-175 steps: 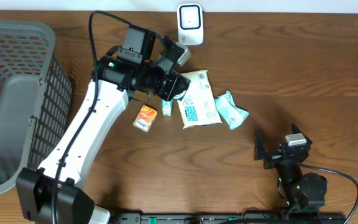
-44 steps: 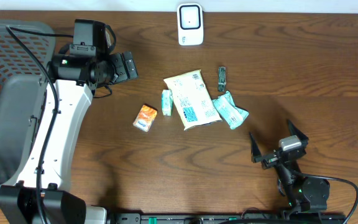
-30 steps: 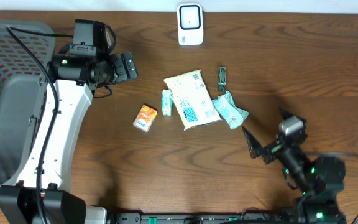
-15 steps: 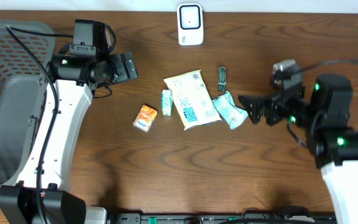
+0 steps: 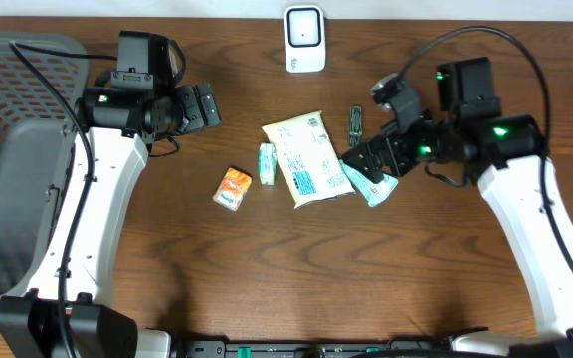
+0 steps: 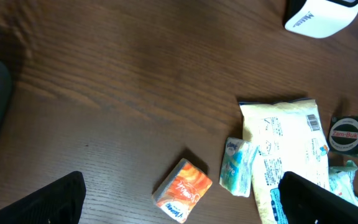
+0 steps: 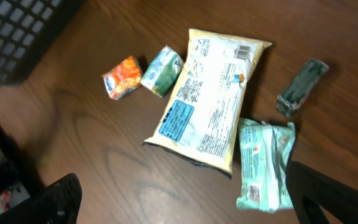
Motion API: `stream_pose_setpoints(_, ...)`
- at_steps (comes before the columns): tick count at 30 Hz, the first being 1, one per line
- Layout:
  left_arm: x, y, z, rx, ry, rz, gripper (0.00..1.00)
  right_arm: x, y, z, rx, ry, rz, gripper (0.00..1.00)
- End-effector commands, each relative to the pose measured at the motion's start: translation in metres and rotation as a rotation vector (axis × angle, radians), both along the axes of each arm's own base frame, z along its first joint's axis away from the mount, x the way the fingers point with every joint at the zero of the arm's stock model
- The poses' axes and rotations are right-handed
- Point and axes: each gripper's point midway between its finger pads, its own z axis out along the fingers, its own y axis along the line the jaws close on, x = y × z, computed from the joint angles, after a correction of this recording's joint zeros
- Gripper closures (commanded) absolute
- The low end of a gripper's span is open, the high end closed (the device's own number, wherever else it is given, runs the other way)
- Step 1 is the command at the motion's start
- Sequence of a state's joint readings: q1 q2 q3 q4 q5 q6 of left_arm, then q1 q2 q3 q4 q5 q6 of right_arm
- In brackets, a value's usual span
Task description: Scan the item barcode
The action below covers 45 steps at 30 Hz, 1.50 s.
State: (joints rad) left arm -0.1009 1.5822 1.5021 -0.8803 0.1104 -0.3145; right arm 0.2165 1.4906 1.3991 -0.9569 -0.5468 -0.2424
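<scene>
Teal packet (image 7: 265, 163) is lying flat on the wooden table (image 5: 267, 268), just under the right gripper (image 5: 369, 163). That hand's two fingers are standing wide apart, holding nothing. The soft, crinkly packet is pointing its long side away from that hand. A big cream pouch (image 7: 213, 99) is lying just beside it. The left gripper (image 5: 205, 105), fingers apart too, is hanging well away. The white scanner (image 5: 304, 40) is standing at the far edge.
</scene>
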Motion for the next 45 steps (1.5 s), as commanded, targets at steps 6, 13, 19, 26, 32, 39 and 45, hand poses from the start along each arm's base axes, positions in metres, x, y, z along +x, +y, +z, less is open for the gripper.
stream_pose_setpoints(6, 0.001, -0.001, 0.0, -0.006, 0.002, -0.006, 0.02, 0.012, 0.02, 0.001, 0.106, 0.041, 0.015, 0.01)
stream_pose_setpoints(13, 0.001, -0.001, 0.0, -0.006, 0.002, -0.006, 0.02, 0.033, 0.021, -0.015, 0.055, 0.088, -0.167, 0.13)
stream_pose_setpoints(19, 0.001, -0.001, 0.0, -0.006, 0.002, -0.006, 0.02, 0.041, 0.051, -0.022, -0.013, 0.08, -0.241, 0.15)
stream_pose_setpoints(26, 0.001, -0.001, 0.0, -0.006, 0.002, -0.006, 0.02, 0.054, 0.108, -0.03, -0.057, 0.108, -0.208, 0.18)
stream_pose_setpoints(32, 0.001, -0.001, 0.0, -0.006, 0.002, -0.006, 0.02, 0.062, 0.143, -0.077, -0.104, 0.19, -0.296, 0.28)
stream_pose_setpoints(39, 0.001, -0.001, 0.0, -0.006, 0.002, -0.006, 0.02, 0.057, 0.175, -0.125, -0.14, 0.23, -0.303, 0.3)
stream_pose_setpoints(45, 0.001, -0.001, 0.0, -0.006, 0.002, -0.006, 0.02, 0.056, 0.175, -0.158, -0.255, 0.19, -0.331, 0.32)
